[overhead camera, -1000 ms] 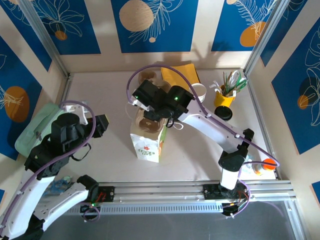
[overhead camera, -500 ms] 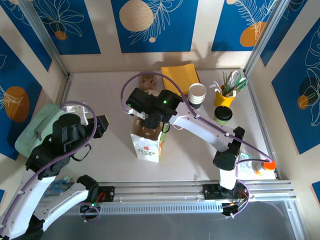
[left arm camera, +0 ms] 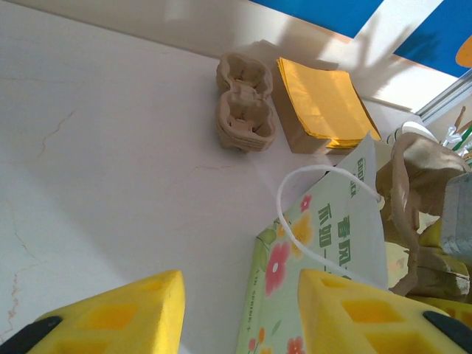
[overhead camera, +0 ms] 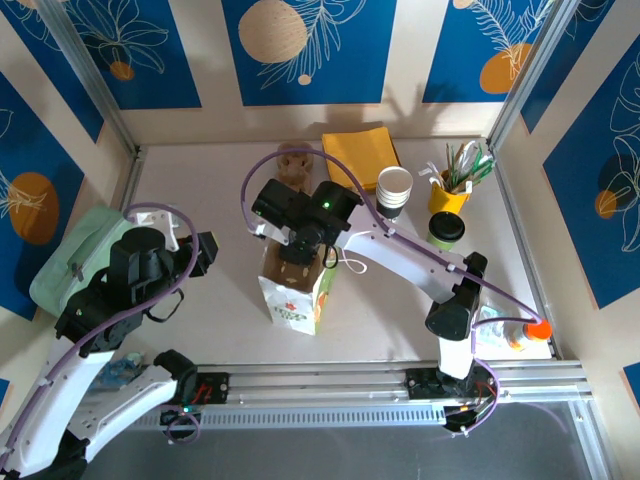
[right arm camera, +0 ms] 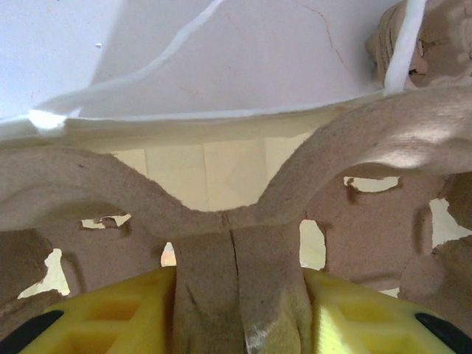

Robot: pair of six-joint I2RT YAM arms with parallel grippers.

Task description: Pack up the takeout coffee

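Takeout coffee (overhead camera: 446, 230) is seen upright at table's (overhead camera: 200, 190) right side, just below yellow utensil cup (overhead camera: 449, 195), near white cup stack (overhead camera: 394, 188). Paper bag (overhead camera: 297, 290) is stood mid-table. Pulp carrier (right arm camera: 236, 214), at bag's mouth, is clamped at ctr rib by R gripper (right arm camera: 237, 295). L gripper (left arm camera: 240, 306) is spread apart, empty.

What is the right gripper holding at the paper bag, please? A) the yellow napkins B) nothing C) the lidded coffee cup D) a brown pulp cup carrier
D: the right gripper is clamped on the middle rib of the brown pulp cup carrier, at the paper bag mouth.
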